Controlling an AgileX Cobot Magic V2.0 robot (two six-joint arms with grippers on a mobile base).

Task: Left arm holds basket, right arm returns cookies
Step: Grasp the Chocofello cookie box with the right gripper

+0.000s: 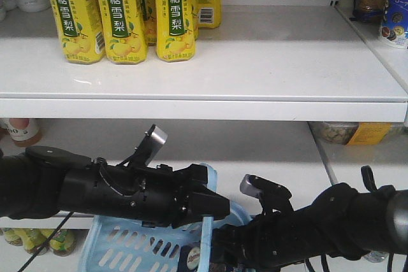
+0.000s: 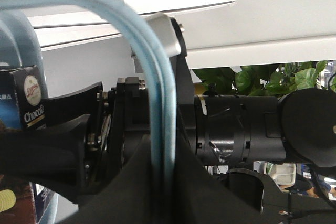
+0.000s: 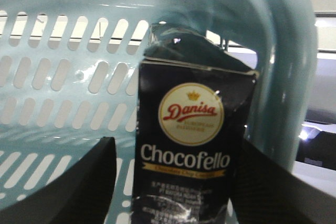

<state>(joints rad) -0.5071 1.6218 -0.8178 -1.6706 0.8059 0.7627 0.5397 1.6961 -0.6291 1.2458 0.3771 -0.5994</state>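
My left gripper point(image 1: 213, 211) point(image 2: 164, 140) is shut on the thin handle point(image 1: 207, 234) point(image 2: 157, 77) of the light blue basket point(image 1: 127, 246) point(image 3: 63, 77), which hangs in front of the lower shelf. The cookies point(image 3: 184, 145) point(image 2: 29, 103) point(image 1: 189, 259) are a dark navy "Chocofello" box standing upright inside the basket. The right arm point(image 1: 306, 221) reaches into the basket from the right. My right gripper point(image 3: 177, 142) is open around the box. Its right finger lies against the box edge. Basket wall shows in the gap between the left finger point(image 3: 84, 182) and the box.
Yellow drink bottles point(image 1: 121, 11) stand at the back left of the white upper shelf point(image 1: 255, 62). Snack packs point(image 1: 389, 4) sit on the neighbouring shelf at right. The lower shelf point(image 1: 255, 151) runs behind both arms, with jars point(image 1: 338, 132) at its left.
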